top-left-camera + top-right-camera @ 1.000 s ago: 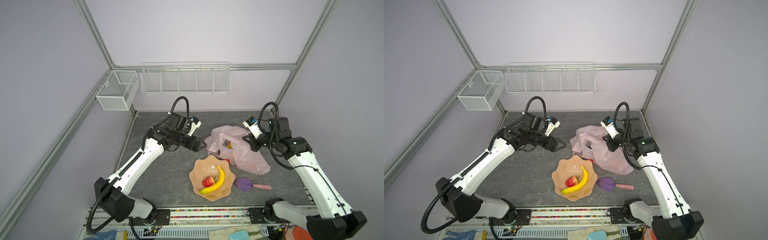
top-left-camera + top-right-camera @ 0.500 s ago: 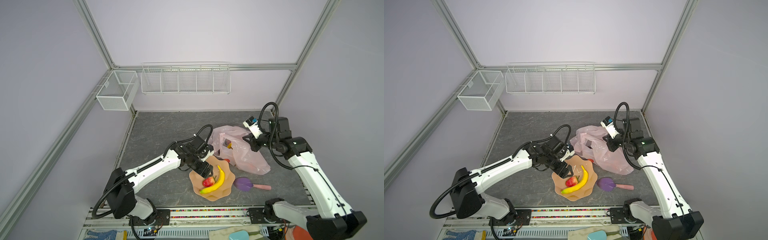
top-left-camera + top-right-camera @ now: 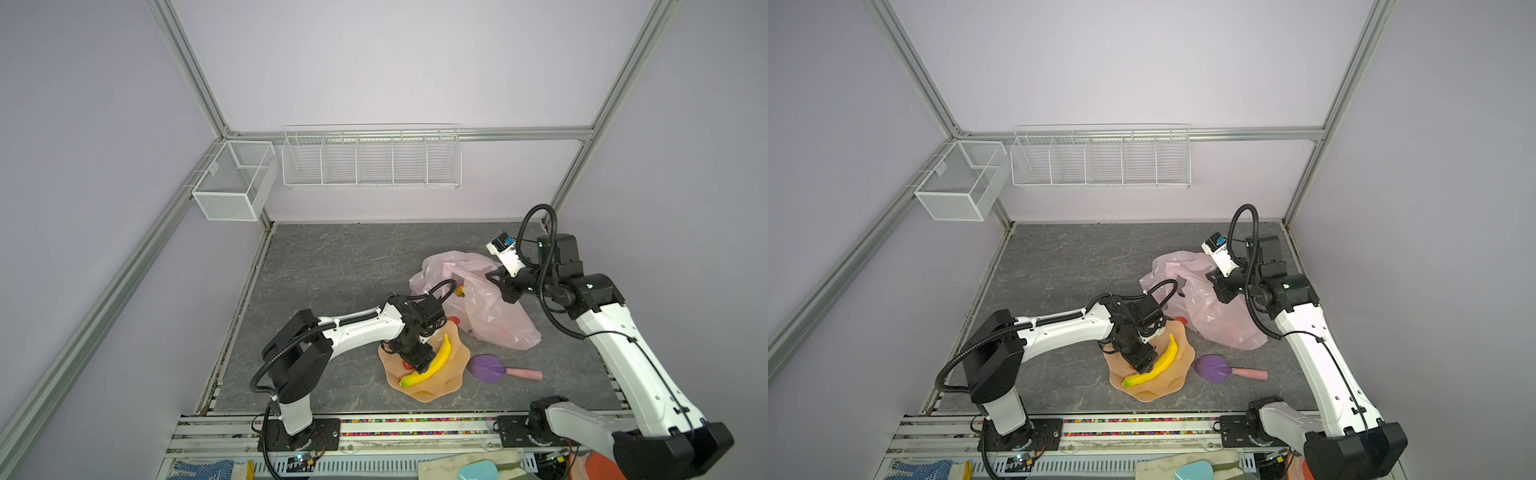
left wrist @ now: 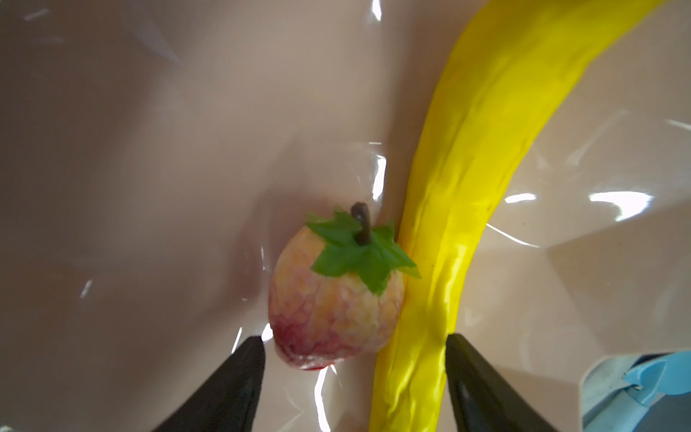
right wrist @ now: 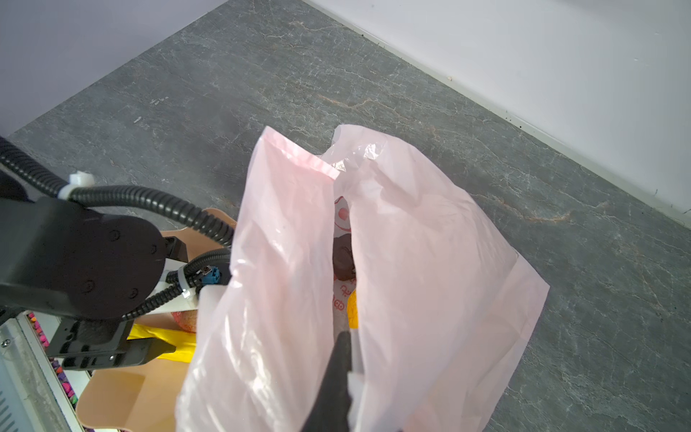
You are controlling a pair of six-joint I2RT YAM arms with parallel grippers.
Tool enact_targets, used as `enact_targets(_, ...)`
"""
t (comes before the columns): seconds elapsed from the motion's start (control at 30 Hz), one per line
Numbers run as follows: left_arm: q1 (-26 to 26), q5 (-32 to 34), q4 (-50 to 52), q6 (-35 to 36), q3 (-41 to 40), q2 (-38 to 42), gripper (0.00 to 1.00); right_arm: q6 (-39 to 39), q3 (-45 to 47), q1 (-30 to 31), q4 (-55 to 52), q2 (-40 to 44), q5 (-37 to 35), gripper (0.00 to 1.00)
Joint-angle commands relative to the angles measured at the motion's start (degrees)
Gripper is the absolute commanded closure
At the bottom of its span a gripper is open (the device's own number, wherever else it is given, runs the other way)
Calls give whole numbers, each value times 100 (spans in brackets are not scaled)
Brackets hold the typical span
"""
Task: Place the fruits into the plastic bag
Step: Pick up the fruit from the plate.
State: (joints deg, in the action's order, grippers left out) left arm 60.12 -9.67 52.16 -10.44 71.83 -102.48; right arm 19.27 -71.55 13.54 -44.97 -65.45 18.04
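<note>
A peach bowl (image 3: pixel 455 376) holds a yellow banana (image 3: pixel 434 363) and a pale red strawberry (image 4: pixel 336 299) lying against it. My left gripper (image 4: pixel 355 353) is open and low inside the bowl. Its two black fingertips straddle the strawberry's tip and the banana (image 4: pixel 467 179) together. The pink plastic bag (image 3: pixel 494 309) lies just behind the bowl. My right gripper (image 3: pixel 505 291) is shut on the bag's upper edge and holds its mouth up. Inside the bag (image 5: pixel 430 262) I see a dark brown fruit (image 5: pixel 342 258) and a yellow-orange one (image 5: pixel 353 310). A small red fruit (image 3: pixel 454 320) sits between bowl and bag.
A purple leaf-shaped paddle (image 3: pixel 486 368) with a pink handle lies right of the bowl. Two white wire baskets hang on the walls, a long one (image 3: pixel 370 160) at the back and a small one (image 3: pixel 232 183) at the left corner. The rail edge (image 3: pixel 395 428) runs along the front.
My left arm has swung from beside the bag down into the bowl, and its jaws have narrowed a little around the strawberry and banana. The right arm and bag have not moved.
</note>
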Motion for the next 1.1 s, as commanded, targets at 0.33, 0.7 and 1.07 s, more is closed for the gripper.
enact_targets(0.33, 18, 433, 102, 53, 276, -211, 29, 102, 62, -18, 32, 45, 50, 93)
enact_targets(0.7, 9, 508, 23, -89, 272, -441, 38, 146, 80, -19, -29, 82, 16, 93)
enact_targets(1.07, 9, 692, -83, -86, -20, -375, 58, 195, 96, -24, -64, 130, 17, 93)
